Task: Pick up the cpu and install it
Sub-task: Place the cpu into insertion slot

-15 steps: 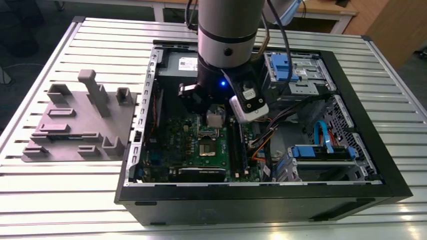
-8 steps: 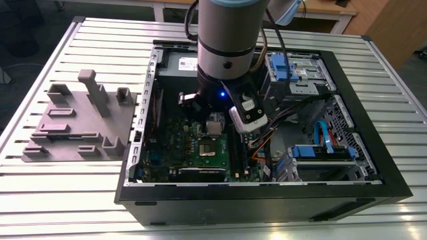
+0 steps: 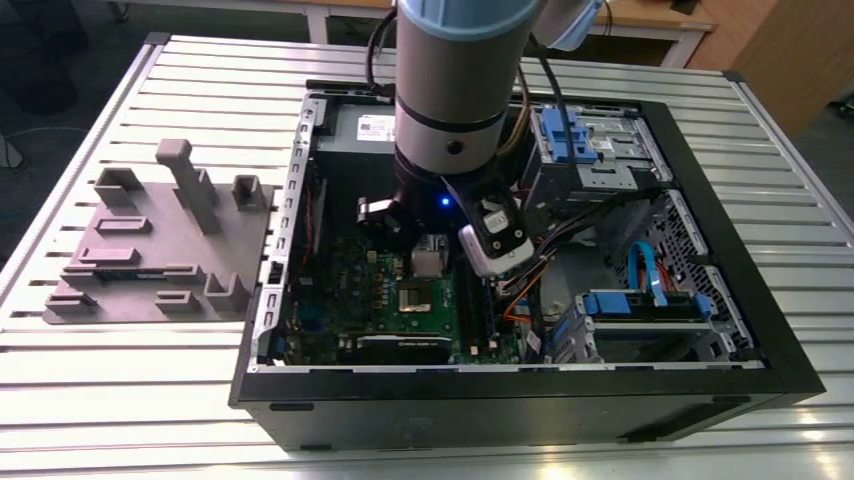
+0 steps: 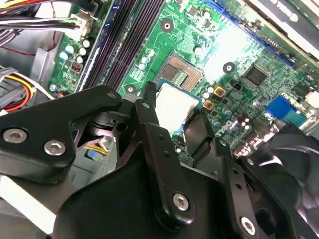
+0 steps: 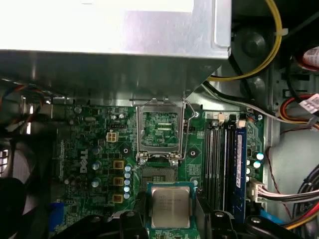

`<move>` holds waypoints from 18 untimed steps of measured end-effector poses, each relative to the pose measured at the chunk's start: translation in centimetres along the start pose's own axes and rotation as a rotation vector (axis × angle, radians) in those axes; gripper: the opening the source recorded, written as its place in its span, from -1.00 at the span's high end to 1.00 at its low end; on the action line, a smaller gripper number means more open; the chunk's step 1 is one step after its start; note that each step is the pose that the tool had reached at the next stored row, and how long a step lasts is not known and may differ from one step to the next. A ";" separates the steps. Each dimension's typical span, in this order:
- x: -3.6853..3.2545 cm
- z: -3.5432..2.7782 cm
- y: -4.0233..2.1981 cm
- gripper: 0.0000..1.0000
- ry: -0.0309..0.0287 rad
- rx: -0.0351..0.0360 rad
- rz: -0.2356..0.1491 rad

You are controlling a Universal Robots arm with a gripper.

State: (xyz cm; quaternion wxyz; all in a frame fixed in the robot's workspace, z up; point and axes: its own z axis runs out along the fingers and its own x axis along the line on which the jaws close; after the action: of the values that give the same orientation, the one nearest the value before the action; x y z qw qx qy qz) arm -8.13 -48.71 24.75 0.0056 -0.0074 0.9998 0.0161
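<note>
My gripper (image 5: 171,215) is shut on the cpu (image 5: 171,205), a flat square chip with a shiny silver top, gripped on two opposite edges by black fingers (image 5: 141,205). In the second wrist view the cpu (image 4: 174,103) hangs a little above the green motherboard (image 4: 234,47), beside the open socket (image 4: 182,73). The first wrist view shows the socket's contact field (image 5: 159,174) just beyond the chip, with its metal load plate (image 5: 159,130) swung up. In the exterior view the arm reaches down into the computer case, and the gripper (image 3: 429,262) hovers over the socket (image 3: 416,297).
The open black computer case (image 3: 534,390) lies on a slatted white table (image 3: 120,400). A grey blocky fixture (image 3: 160,250) stands at the exterior view's left. Memory slots (image 5: 219,159), cable bundles (image 5: 299,194), a metal box (image 5: 124,45) and blue drive cages (image 3: 587,140) crowd the socket.
</note>
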 end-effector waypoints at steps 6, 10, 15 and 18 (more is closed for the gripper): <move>0.02 1.26 -0.34 0.06 0.0000 -0.0001 0.000; 0.11 1.99 -0.37 0.06 0.0000 0.0000 0.000; 0.30 2.89 -0.47 0.06 0.0002 0.0001 0.000; 0.46 3.42 -0.51 0.06 0.0004 0.0000 0.000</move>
State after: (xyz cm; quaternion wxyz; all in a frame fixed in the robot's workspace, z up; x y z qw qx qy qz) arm -8.54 -49.11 21.31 0.0054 -0.0074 0.9998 0.0161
